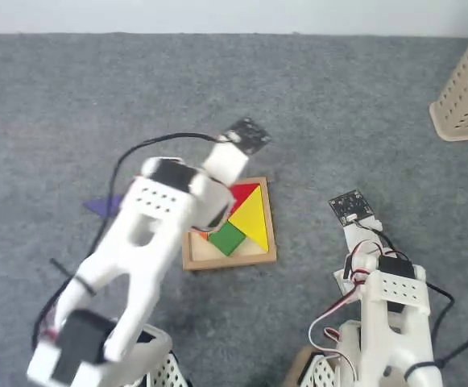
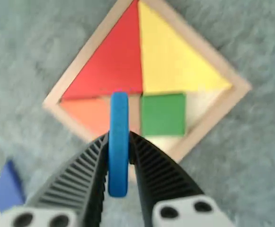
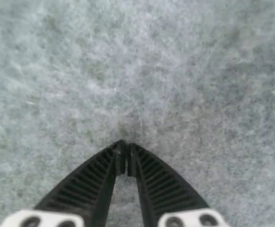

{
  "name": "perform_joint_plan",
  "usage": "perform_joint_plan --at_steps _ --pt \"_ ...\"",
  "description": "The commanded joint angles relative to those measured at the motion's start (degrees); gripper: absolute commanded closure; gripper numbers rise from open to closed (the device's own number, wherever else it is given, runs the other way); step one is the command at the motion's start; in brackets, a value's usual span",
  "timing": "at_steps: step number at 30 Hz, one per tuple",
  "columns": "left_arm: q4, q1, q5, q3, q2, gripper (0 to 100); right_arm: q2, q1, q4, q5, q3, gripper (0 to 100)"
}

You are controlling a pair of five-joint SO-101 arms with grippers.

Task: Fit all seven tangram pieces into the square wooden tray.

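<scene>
Tangram pieces: four lying flat in the square wooden tray (image 2: 201,104), namely red triangle (image 2: 111,61), yellow triangle (image 2: 175,52), green square (image 2: 163,114) and orange triangle (image 2: 87,113), with bare wood showing beside the green square. Gripped on edge in the left gripper (image 2: 119,137), jaws clamped on its two flat faces: a blue piece (image 2: 119,113), hanging above the tray over the seam between orange triangle and green square. Lying loose on the carpet (image 3: 175,71), well apart from the tray: a violet piece (image 2: 7,187). Parked over bare carpet off to the side, jaws pressed together on nothing: the right gripper (image 3: 125,156).

Most likely to fail at the release. Let go while standing on edge, could topple across the green square or the orange triangle instead of dropping flat into bare wood. Cannot tell the outline edge-on, so no knowing which gap suits it; wrong turn of the wrist, and likely to ride up on the rim. Pushed down too far, could lever a seated neighbour out or shove the unanchored tray across the carpet. Worth tilting flat and lining up before opening.
</scene>
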Motion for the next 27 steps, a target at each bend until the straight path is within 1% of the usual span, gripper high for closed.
perform_joint_plan --at_steps 1,4,6,8,11,16,20,24,27 --pt "-6.24 2.99 3.16 -2.07 4.57 99 -1.27 0.92 -1.36 0.79 0.35 97.1" --pt "-10.55 4.92 3.34 0.22 7.74 99 -1.27 0.92 -1.36 0.88 0.35 97.1" --pt "-15.3 6.24 3.08 4.18 7.3 99 -1.27 0.92 -1.36 0.88 0.35 97.1" --pt "-17.76 7.12 2.9 7.25 5.89 99 -1.27 0.92 -1.36 0.88 0.35 97.1" --pt "-17.76 6.42 2.81 8.57 3.34 99 -1.27 0.84 -1.36 0.88 0.35 97.1" --pt "-18.2 5.54 0.18 11.65 2.55 99 -1.27 0.75 -1.36 0.88 0.35 97.0" --pt "-20.75 6.07 0.18 13.41 2.55 98 -1.27 0.66 -1.36 0.97 0.35 97.0" --pt "-20.84 5.89 0.18 13.76 2.55 93 -1.27 0.66 -1.36 0.97 0.35 97.0" --pt "-20.75 5.89 0.09 13.85 2.55 93 -1.27 0.75 -1.36 0.97 0.35 97.0"
